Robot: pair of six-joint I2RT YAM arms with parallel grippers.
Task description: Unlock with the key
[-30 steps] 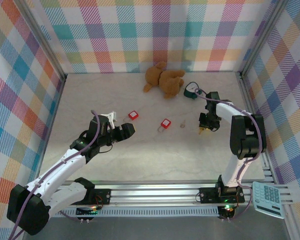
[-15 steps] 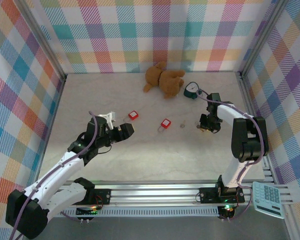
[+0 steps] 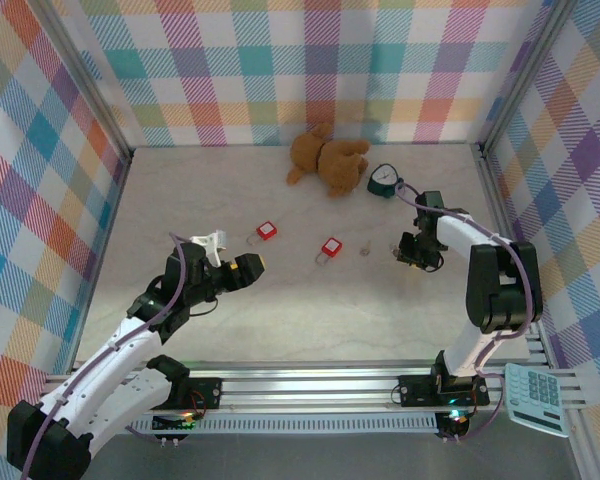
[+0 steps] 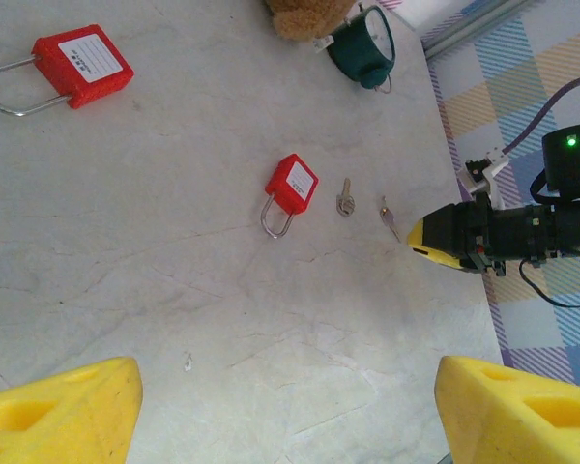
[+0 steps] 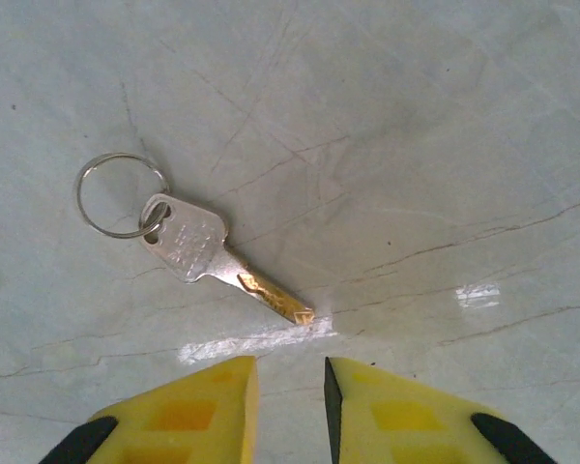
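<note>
**Right arm poised over the key, pick-up not yet made**

The small silvery metal key (image 5: pixel 198 253), with a rounded head, thin shaft and a thin wire ring through the head, lies flat on the pale marbled table (image 5: pixel 445 116). It sits just beyond the right gripper (image 5: pixel 290 372), whose yellow fingers stand a narrow slit apart with nothing between them. The shaft tip points towards that slit and catches a brassy glint. The head is stamped, though the lettering is too fine to read.

To take it cleanly, the fingers would likely need to spread somewhat, move forward over the shaft and head, and close across the flat faces. A thing this thin may slide on the smooth stone, so a low, square approach seems wise.

The left gripper (image 4: pixel 290 396) hangs wide open and empty. It faces a small red square padlock with a metal shackle (image 4: pixel 292 184), and a second similar silvery key (image 4: pixel 344 198) lies beside that padlock.
</note>
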